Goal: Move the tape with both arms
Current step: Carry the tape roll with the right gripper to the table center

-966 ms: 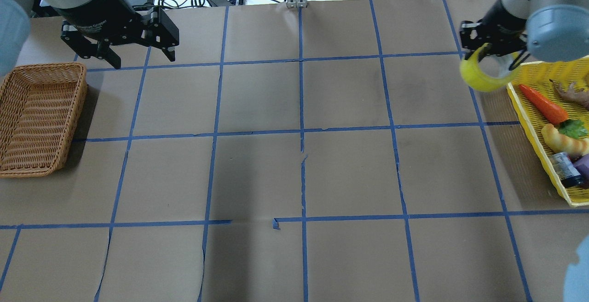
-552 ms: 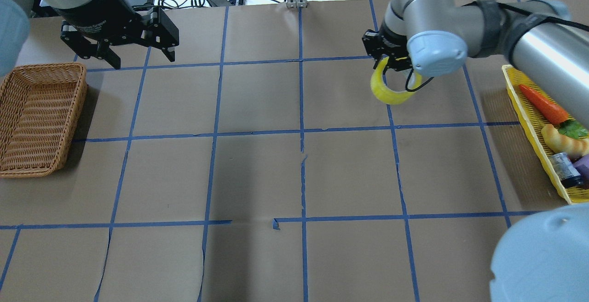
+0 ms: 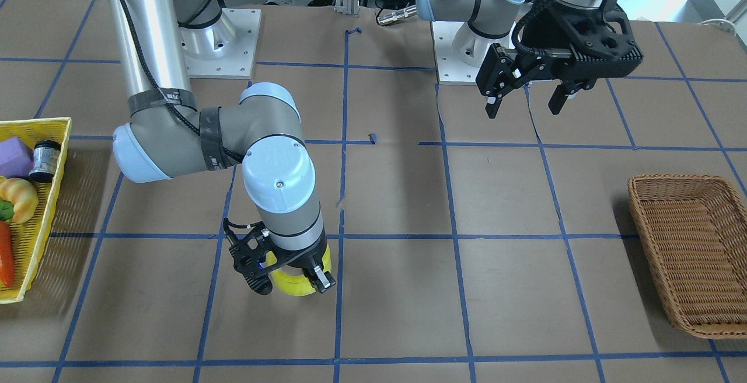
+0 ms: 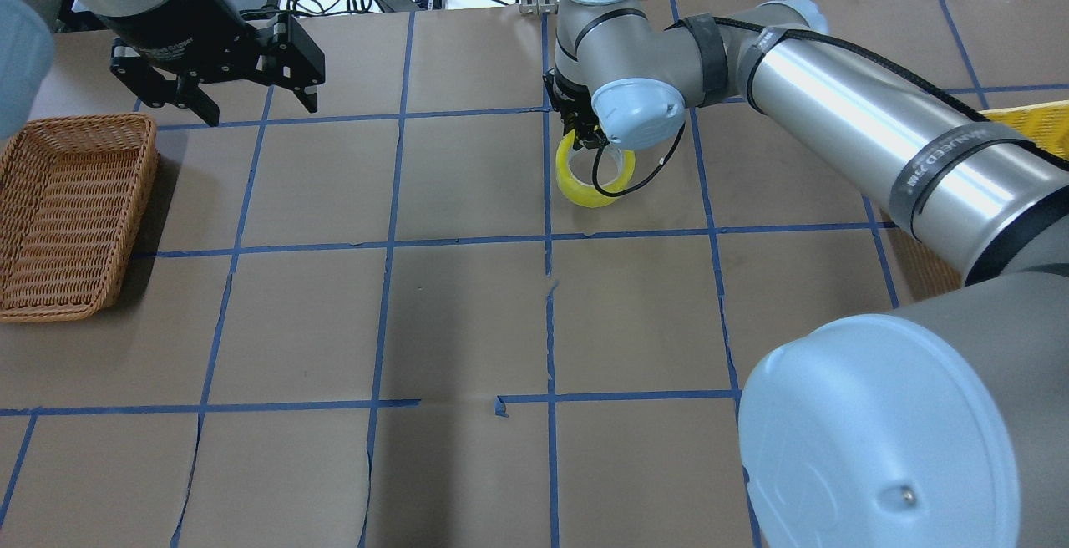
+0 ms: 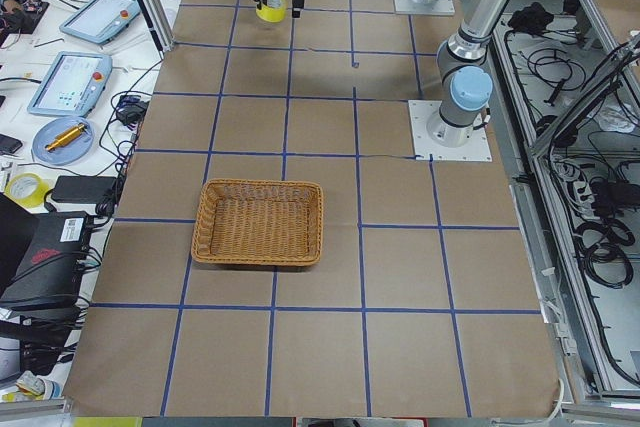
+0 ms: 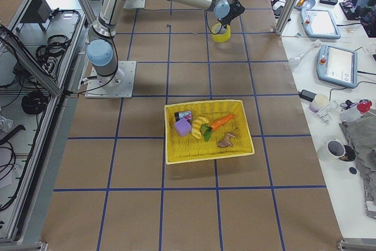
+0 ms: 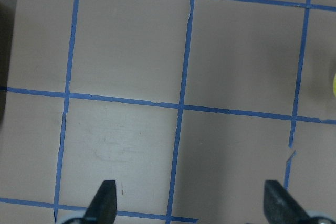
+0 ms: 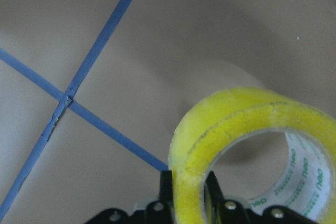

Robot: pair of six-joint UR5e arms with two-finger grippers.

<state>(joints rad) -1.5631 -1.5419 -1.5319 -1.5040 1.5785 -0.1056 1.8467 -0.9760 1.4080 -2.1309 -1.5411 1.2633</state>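
Okay, right gripper (image 8: 189,195) has the tape (image 8: 236,114). Wrist cam shows the jaws nearly closed, pinching the roll's wall, one finger inside the core, one outside. Overhead hides that grip under the wrist joint, but puts the roll just right of the centre blue line (image 4: 549,197), far-middle square. Front view: roll hangs low over the paper (image 3: 525,289); touching or not, can't tell. Meanwhile left gripper (image 3: 522,107) hovers w/ jaws spread wide, nothing between them; its own cam sees only grid. Wicker basket (image 4: 75,214) sits well apart.
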